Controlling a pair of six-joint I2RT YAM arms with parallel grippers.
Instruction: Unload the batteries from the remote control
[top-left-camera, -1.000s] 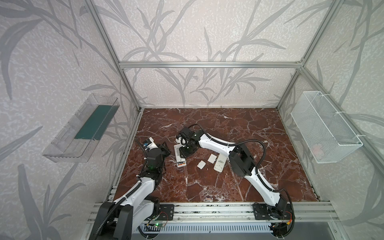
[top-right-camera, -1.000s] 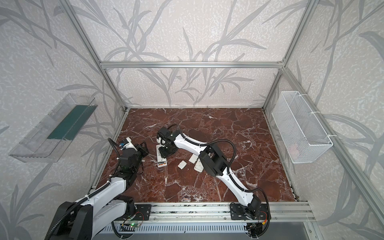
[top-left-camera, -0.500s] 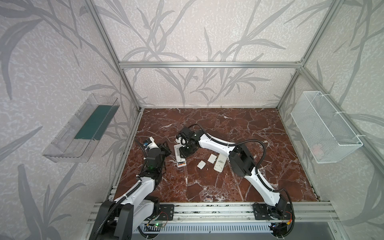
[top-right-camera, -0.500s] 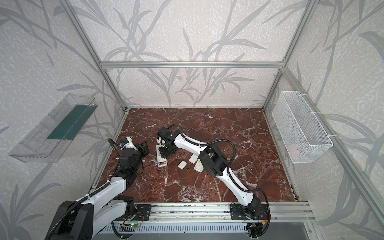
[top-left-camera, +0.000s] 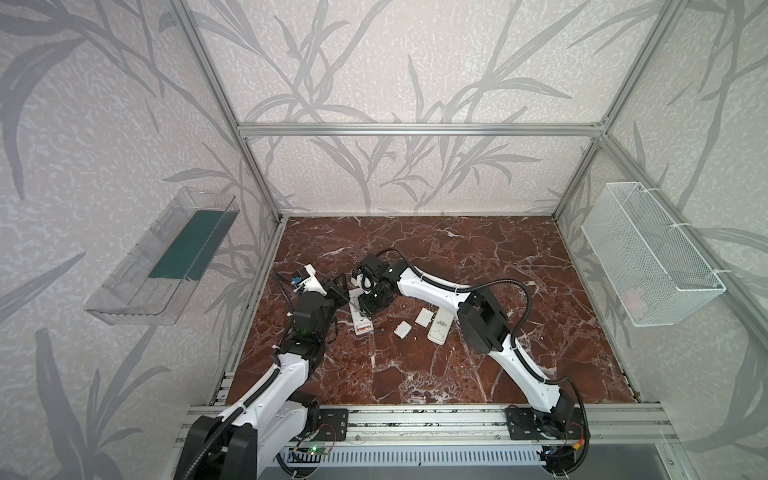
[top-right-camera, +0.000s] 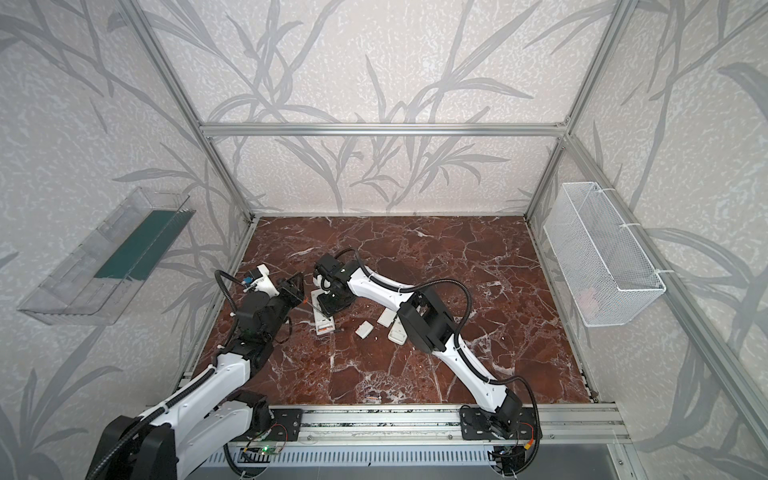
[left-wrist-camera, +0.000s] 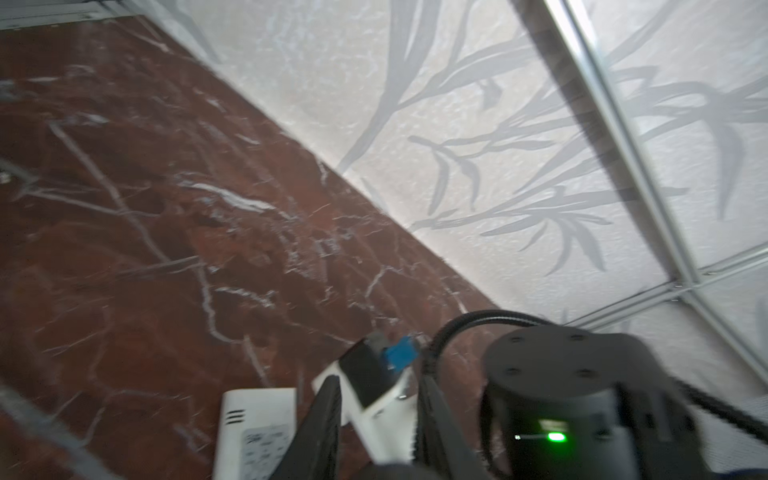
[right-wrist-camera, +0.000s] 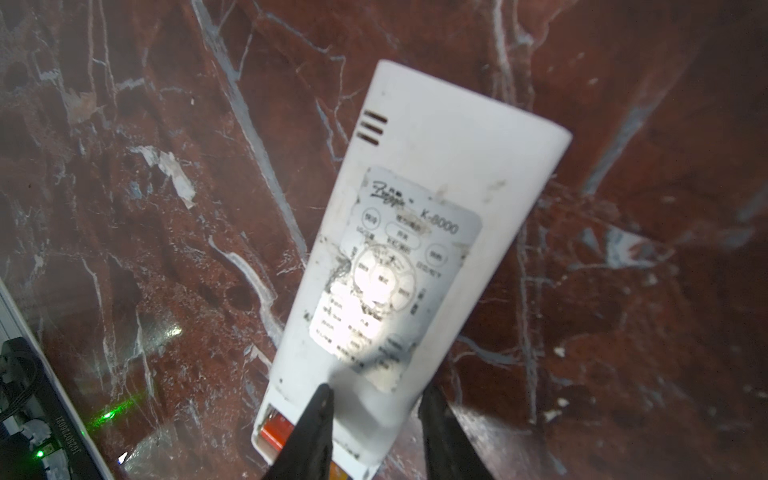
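**White rectangular plastic remote control (right-wrist-camera: 436, 187), label side up, lying on red-brown marble floor (right-wrist-camera: 124, 249).**
Orange cylindrical battery (right-wrist-camera: 277, 428) seated in the open compartment at one end. Right gripper (right-wrist-camera: 376, 388) poised over that end, jaws standing apart, nothing between them. Left gripper (top-left-camera: 339, 288) raised beside the remote; its jaws are apart.

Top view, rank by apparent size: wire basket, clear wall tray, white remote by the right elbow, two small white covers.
1. wire basket and clear wall tray: look alike, both mounted higher, nearer the camera; not ranked.
2. white remote.
3. small white covers: look alike.
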